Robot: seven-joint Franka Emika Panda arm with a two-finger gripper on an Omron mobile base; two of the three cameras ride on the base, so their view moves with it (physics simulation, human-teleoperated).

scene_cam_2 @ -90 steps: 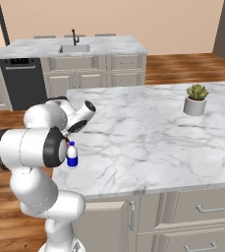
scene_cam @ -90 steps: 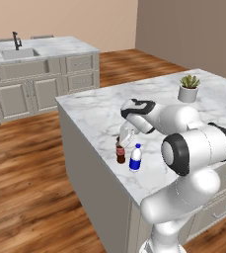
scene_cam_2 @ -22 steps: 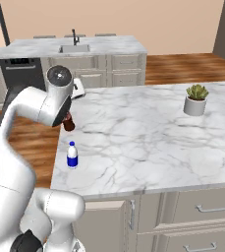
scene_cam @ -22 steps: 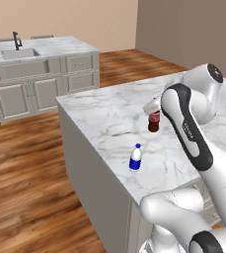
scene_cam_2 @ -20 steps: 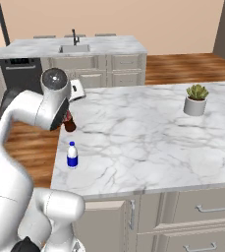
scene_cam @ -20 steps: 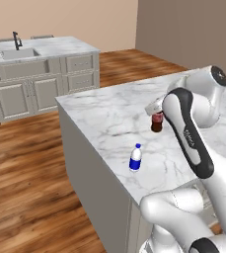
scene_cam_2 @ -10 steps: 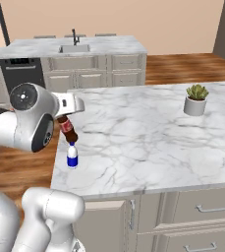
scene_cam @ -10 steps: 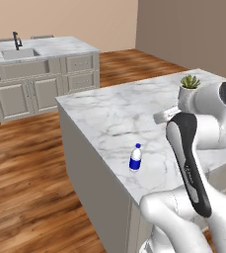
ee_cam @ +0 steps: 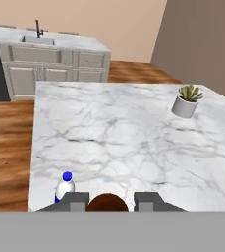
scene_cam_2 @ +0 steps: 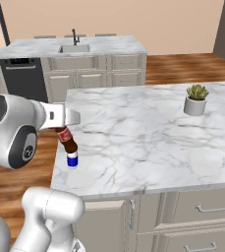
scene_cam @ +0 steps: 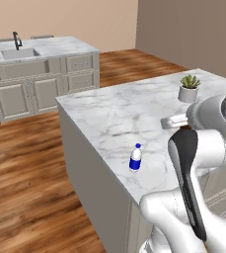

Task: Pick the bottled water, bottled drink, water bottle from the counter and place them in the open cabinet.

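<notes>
Gripper [scene_cam_2: 65, 129] grasps bottled drink [scene_cam_2: 68, 141] (tilted in right base view); left base view shows bottled water [scene_cam: 135, 158] unobstructed

I'm in a kitchen: marble island counter [scene_cam_2: 148, 133], sink [scene_cam_2: 74, 48] with faucet, beige cabinets, wood floor [scene_cam: 30, 183].

One bottled water [scene_cam: 135, 157] stands on the single marble island counter [scene_cam: 114, 118], one bottled drink [scene_cam_2: 67, 140] is off it in the air, one potted succulent [scene_cam_2: 196, 99] sits toward the far side, and one other marble counter with one sink [scene_cam_2: 74, 48] lies beyond.
</notes>
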